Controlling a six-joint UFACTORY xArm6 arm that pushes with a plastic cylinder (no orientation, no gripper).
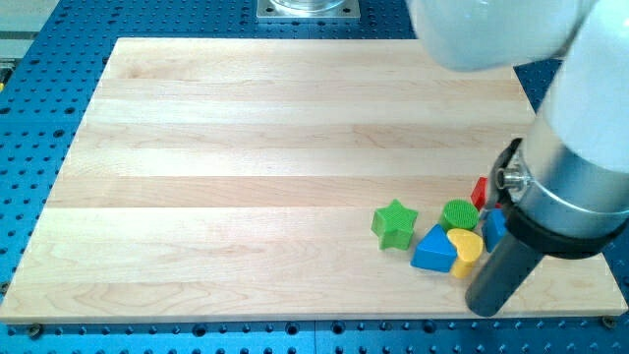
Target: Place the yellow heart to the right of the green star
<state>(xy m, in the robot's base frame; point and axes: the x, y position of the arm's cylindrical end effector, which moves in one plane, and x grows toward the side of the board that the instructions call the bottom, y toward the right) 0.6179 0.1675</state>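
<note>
The yellow heart (466, 248) lies near the board's lower right, touching the blue triangle (433, 250) on its left. The green star (394, 223) sits to the left of both, next to the triangle. My tip (486, 307) is the lower end of the dark rod, just below and right of the yellow heart, close to the board's bottom edge. I cannot tell whether the tip touches the heart.
A green round block (459, 213) sits just above the heart. A red block (479, 193) and another blue block (493, 228) lie to its right, partly hidden by the arm (570, 187). The wooden board (246, 177) rests on a blue perforated table.
</note>
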